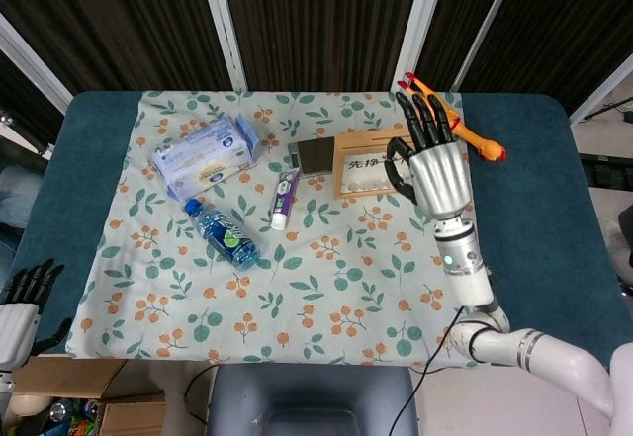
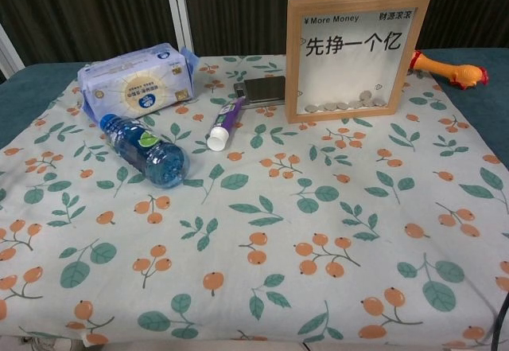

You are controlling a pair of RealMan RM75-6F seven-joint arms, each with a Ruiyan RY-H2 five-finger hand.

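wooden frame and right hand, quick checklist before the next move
1. Right hand holds nothing, thumb and index fingertips together: ok.
2. Wooden frame stands upright: ok.
3. Height of the right hand over the frame: cannot tell, it shows only in the head view.
4. Coins lie inside the frame's bottom: ok.
5. Rubber chicken lies apart from the frame: ok.
6. Left hand off the cloth, beyond the table's corner: ok.

blue water bottle (image 1: 222, 233), toothpaste tube (image 1: 284, 199), wipes pack (image 1: 205, 157)
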